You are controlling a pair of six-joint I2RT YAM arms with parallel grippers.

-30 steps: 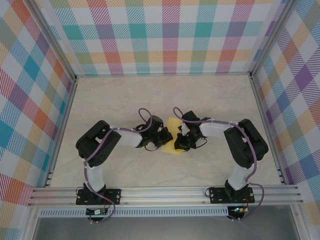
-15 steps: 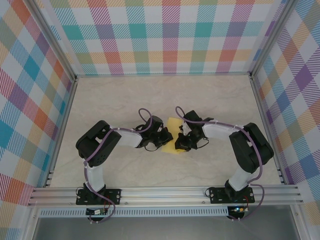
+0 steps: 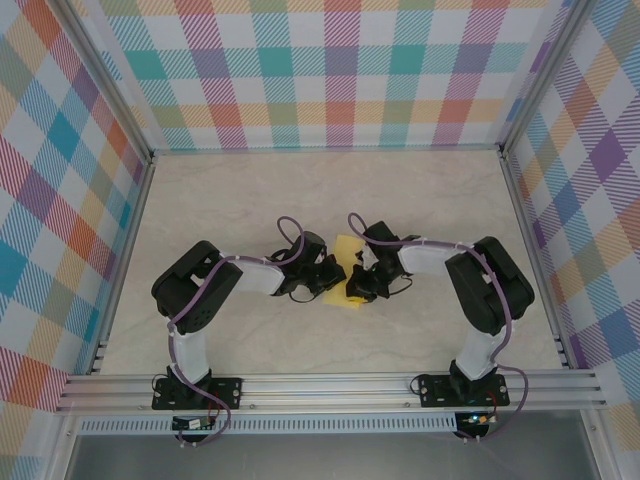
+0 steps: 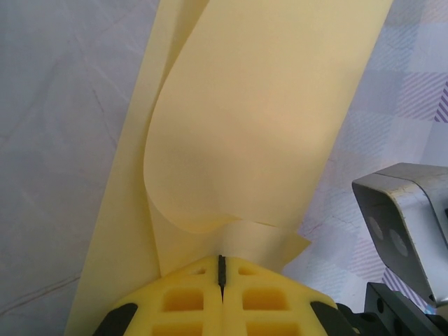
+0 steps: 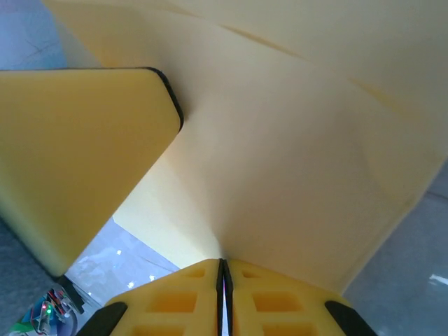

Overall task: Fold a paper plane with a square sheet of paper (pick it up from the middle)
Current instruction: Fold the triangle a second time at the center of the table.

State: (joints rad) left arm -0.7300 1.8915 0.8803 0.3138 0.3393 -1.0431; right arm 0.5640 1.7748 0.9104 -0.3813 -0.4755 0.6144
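The square sheet of paper is plain yellow and lies bent under my two grippers at the middle of the table. My left gripper is shut on one edge of it. In the left wrist view the paper curls over above the closed left gripper. My right gripper is slightly open at the opposite side. In the right wrist view the sheet lies under the slightly open right gripper, with a yellow finger of the left gripper pressed against it. No plane shape shows.
The pale marbled tabletop is ringed by plaid walls, with an aluminium rail along the near edge. A grey metal part of the right arm sits close on the right in the left wrist view.
The right arm's elbow swung out to the right, then came back. Its gripper ends a little further left, closer to the left one. The left arm and the paper have barely moved.
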